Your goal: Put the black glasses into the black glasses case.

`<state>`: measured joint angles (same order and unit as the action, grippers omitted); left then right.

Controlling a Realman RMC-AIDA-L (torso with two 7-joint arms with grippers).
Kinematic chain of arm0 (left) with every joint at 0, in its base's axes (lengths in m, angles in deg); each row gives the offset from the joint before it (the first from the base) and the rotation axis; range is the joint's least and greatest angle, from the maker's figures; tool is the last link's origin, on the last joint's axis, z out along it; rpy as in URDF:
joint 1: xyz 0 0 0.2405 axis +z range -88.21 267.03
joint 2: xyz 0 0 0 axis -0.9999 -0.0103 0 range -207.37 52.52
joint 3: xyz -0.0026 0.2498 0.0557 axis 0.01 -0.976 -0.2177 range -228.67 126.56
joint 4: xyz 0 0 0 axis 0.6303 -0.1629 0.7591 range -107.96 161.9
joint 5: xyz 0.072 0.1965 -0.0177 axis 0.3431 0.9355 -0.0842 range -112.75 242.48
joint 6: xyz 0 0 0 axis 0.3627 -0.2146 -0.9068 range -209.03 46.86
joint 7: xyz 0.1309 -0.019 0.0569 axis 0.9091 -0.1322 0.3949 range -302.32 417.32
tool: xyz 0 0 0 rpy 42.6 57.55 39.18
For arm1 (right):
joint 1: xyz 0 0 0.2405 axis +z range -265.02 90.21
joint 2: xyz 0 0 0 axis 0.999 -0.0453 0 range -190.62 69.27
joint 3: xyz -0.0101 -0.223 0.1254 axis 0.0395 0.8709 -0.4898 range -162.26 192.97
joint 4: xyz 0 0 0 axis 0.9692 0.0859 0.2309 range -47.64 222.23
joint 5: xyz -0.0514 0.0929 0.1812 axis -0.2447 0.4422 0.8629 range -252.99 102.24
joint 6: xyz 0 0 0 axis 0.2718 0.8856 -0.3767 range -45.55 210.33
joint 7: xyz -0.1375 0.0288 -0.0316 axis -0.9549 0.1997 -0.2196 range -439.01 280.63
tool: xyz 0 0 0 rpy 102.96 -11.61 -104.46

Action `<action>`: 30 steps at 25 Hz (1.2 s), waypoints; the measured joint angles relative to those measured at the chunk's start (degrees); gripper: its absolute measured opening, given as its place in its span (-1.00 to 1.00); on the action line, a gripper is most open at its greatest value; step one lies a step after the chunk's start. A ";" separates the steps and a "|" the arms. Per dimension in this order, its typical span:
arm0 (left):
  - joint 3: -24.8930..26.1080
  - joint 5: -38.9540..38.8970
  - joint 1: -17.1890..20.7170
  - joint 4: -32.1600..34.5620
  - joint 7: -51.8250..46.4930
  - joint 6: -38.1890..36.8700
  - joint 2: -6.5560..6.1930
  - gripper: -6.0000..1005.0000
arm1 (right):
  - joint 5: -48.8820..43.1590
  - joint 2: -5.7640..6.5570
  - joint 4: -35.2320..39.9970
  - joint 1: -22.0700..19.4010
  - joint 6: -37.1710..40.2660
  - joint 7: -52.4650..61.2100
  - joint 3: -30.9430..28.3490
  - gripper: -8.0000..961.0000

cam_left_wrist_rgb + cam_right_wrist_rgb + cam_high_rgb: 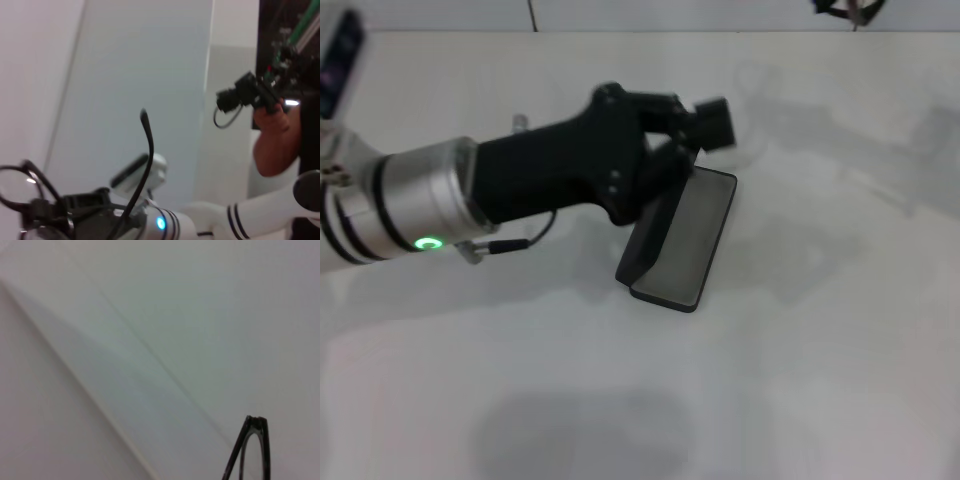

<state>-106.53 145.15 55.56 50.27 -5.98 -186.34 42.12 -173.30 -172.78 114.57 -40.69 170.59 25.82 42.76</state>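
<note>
The black glasses case (688, 240) lies open in the middle of the white table, with its grey lining showing and its lid standing up along the left side. My left gripper (710, 122) hovers well above the far end of the case. The black glasses (17, 186) are held in the air by my right gripper (50, 212), seen from the left wrist view with one temple arm (148, 145) sticking up. A lens rim of the glasses (252, 450) shows in the right wrist view. In the head view the right gripper's fingers are out of sight, well away from the case.
The white table (820, 350) extends around the case. My left arm (520, 185) crosses the left half of the table. In the left wrist view a person's arm (272, 145) and a black camera (240, 97) stand beyond the table, behind my white right arm (240, 217).
</note>
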 joint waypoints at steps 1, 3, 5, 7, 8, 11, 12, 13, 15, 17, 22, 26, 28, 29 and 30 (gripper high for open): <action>0.00 0.89 -0.77 -0.29 -0.35 0.27 0.02 -0.83 | -0.01 -0.42 -0.02 0.38 -0.22 0.00 0.66 -0.77; -0.01 1.76 -2.37 -1.53 -0.73 0.97 0.03 -0.83 | 0.01 -1.44 -0.04 1.31 -0.81 -0.06 2.53 -0.77; -0.06 1.86 -3.67 -2.92 -0.65 2.19 0.11 -0.83 | 0.01 -2.25 -0.17 1.79 -1.04 -0.34 3.80 -0.77; -0.07 1.85 -4.30 -3.35 -0.56 3.20 0.22 -0.84 | 0.00 -2.81 -0.37 2.23 -1.20 -0.76 5.65 -0.77; -0.07 1.85 -4.48 -3.38 -0.55 3.46 0.25 -0.85 | 0.01 -2.94 -0.43 2.41 -1.28 -0.93 6.82 -0.77; -0.07 1.84 -5.05 -3.40 -0.53 4.11 0.30 -0.85 | 0.00 -3.05 -0.56 2.63 -1.55 -1.27 10.25 -0.77; -0.07 1.84 -5.11 -3.41 -0.53 4.33 0.29 -0.85 | -0.03 -3.03 -0.56 2.63 -1.60 -1.31 10.89 -0.77; -0.07 1.79 -5.13 -3.41 -0.54 4.60 0.25 -0.85 | -0.06 -2.97 -0.56 2.63 -1.62 -1.37 11.63 -0.77; -0.07 1.70 -5.13 -3.40 -0.64 4.97 0.19 -0.84 | -0.09 -2.72 -0.56 2.64 -1.57 -1.40 12.93 -0.77; -0.02 1.61 -5.14 -3.32 -0.77 5.25 0.17 -0.84 | -0.13 -2.63 -0.52 2.59 -1.44 -1.42 13.32 -0.77; -0.07 1.57 -5.36 -3.22 -0.87 6.12 0.16 -0.83 | -0.60 -2.55 -0.39 2.58 -0.74 -2.39 14.07 -0.77; -0.07 1.70 -5.94 -3.39 -1.01 6.94 0.20 -0.83 | -0.64 -2.51 -0.37 2.64 -0.04 -2.85 14.22 -0.77; -0.07 1.74 -6.18 -3.40 -1.07 7.13 0.21 -0.83 | -0.62 -2.51 -0.15 2.65 0.19 -2.92 14.53 -0.77; -0.07 1.74 -6.35 -3.41 -1.12 7.35 0.22 -0.83 | -0.61 -2.52 -0.08 2.67 0.24 -2.94 14.70 -0.77; -0.07 1.75 -6.47 -3.41 -1.18 7.54 0.23 -0.82 | -0.60 -2.49 -0.02 2.74 0.39 -3.00 14.89 -0.77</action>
<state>-106.60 146.89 49.08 46.86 -7.16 -178.80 42.34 -173.89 -175.28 114.55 -37.95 170.97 22.82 57.64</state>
